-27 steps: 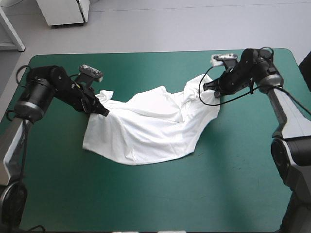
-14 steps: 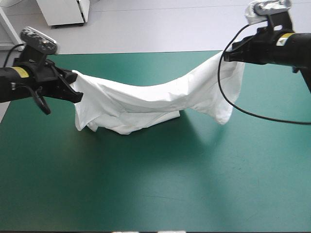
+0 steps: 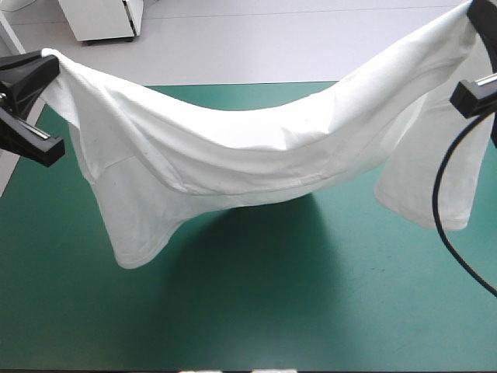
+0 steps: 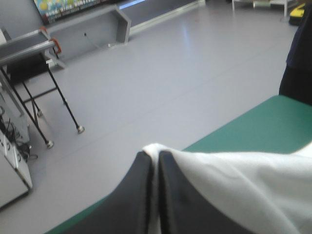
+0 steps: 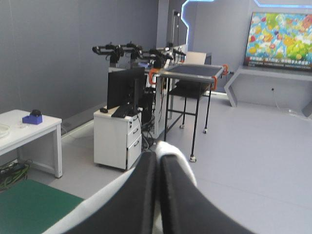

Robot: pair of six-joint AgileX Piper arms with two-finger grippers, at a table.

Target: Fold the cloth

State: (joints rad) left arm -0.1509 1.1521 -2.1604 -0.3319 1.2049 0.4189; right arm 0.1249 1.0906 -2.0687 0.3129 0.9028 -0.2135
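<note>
On my feeds the left gripper [image 4: 153, 156] and right gripper [image 5: 157, 157] look alike: two broad black fingers [image 4: 135, 195] each, smooth, curved like fins, narrowing to rounded tips.

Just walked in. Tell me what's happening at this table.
Two robot arms hold a white T-shirt in the air above the teal-green table. The left pincer is shut on one end and the right pincer on the other, so the shirt hangs between them, sagging in the middle with loose flaps drooping at each side. No fold has been made yet.
</note>
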